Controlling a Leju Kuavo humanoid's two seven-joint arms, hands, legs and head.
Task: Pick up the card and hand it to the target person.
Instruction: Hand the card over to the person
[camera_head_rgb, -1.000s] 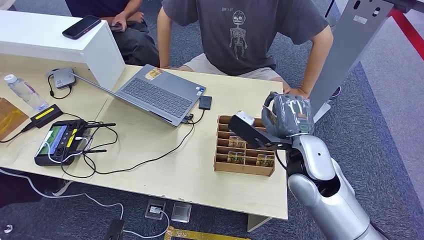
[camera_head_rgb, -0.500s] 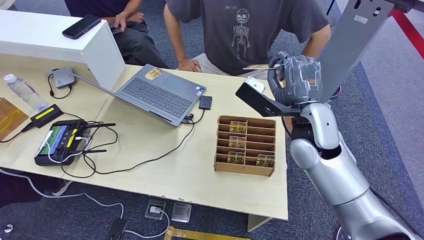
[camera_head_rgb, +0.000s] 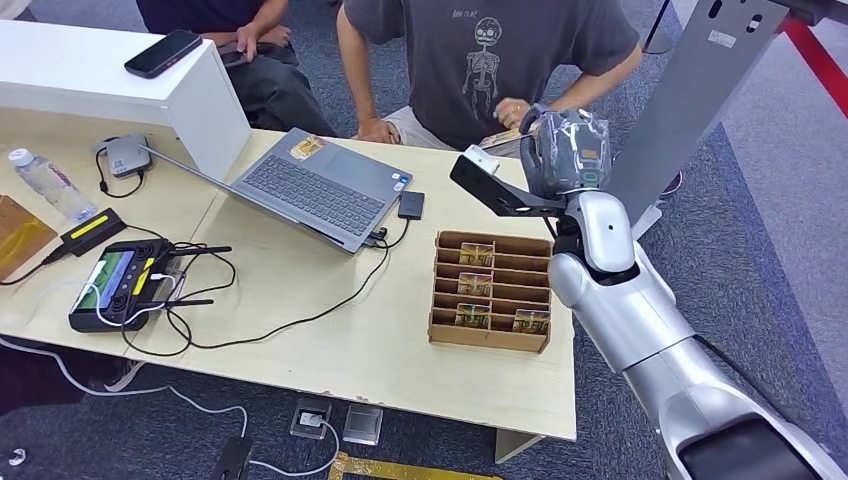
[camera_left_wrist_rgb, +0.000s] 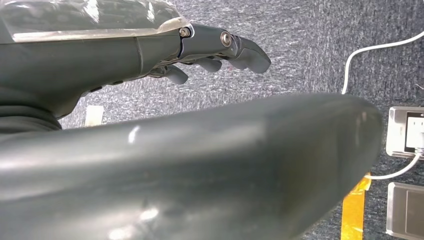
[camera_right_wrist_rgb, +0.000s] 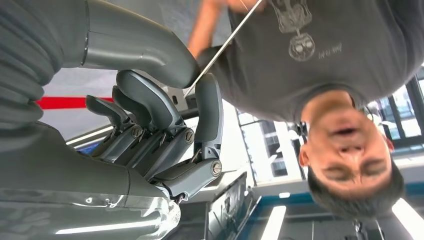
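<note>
Silver right arm reaches up, its robot hand (camera_head_rgb: 563, 150) pinching the card (camera_head_rgb: 503, 137) toward the person's hand (camera_head_rgb: 514, 110).

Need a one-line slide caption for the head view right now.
Right robot hand holds out a card that a seated person's hand is reaching, above the table's wooden card tray.

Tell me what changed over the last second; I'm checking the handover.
The right hand, pinching the card, rose from the card box and carried it toward the seated person, whose hand came up to touch it. The laptop and the box stayed put.
</note>
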